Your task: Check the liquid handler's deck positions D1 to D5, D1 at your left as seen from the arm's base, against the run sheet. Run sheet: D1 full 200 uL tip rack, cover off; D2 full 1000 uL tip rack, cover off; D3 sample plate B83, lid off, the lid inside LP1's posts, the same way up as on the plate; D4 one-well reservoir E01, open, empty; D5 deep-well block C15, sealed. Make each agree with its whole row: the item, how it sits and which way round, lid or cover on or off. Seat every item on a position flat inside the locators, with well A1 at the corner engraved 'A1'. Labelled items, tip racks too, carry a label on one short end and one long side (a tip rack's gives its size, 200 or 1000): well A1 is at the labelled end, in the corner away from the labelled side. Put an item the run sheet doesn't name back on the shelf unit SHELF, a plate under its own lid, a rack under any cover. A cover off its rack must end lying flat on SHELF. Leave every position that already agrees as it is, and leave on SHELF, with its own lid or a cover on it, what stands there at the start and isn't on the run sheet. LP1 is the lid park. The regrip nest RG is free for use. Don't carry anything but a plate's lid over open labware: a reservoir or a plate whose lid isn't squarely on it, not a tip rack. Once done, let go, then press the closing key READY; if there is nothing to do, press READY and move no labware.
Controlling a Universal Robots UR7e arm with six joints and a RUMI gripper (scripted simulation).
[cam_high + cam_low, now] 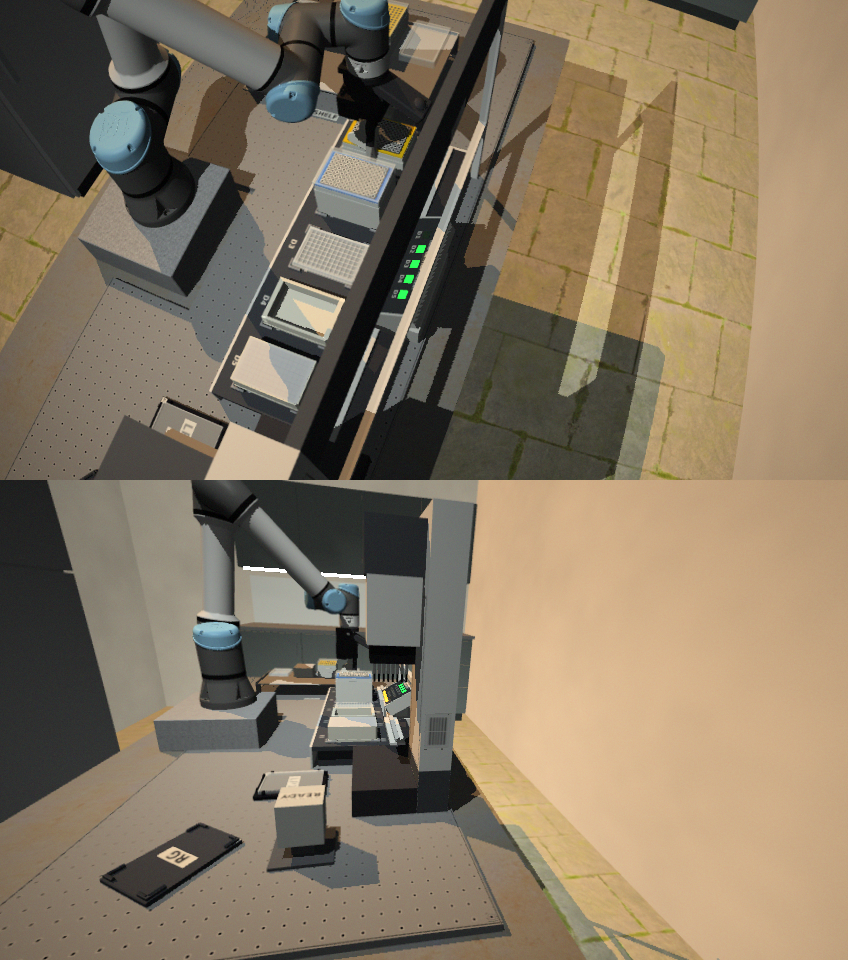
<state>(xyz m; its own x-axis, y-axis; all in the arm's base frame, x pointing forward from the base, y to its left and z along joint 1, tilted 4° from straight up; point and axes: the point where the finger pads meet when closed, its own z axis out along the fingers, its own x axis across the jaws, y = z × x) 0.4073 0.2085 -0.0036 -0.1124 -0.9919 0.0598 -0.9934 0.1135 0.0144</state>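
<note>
My gripper (pixel 372 132) is shut on a yellow-rimmed tip rack (pixel 386 137) with no cover, at deck position D1, the end nearest SHELF. I cannot tell whether the rack rests on the deck. D2 holds a taller blue-rimmed tip rack (pixel 353 179), uncovered. D3 holds a white well plate (pixel 330 255) without a lid. D4 holds an open one-well reservoir (pixel 303 310). D5 holds a block with a flat seal (pixel 273 371). In the exterior view the gripper (pixel 346 658) hangs behind the blue rack (pixel 352 683).
A clear cover (pixel 428 42) and another yellow rack (pixel 397 14) lie on SHELF behind D1. The handler's dark gantry beam (pixel 416 178) runs along the deck's far side, with green lights (pixel 411 271). The lid park (pixel 290 783), READY key (pixel 300 816) and RG nest (pixel 171 864) stand in front.
</note>
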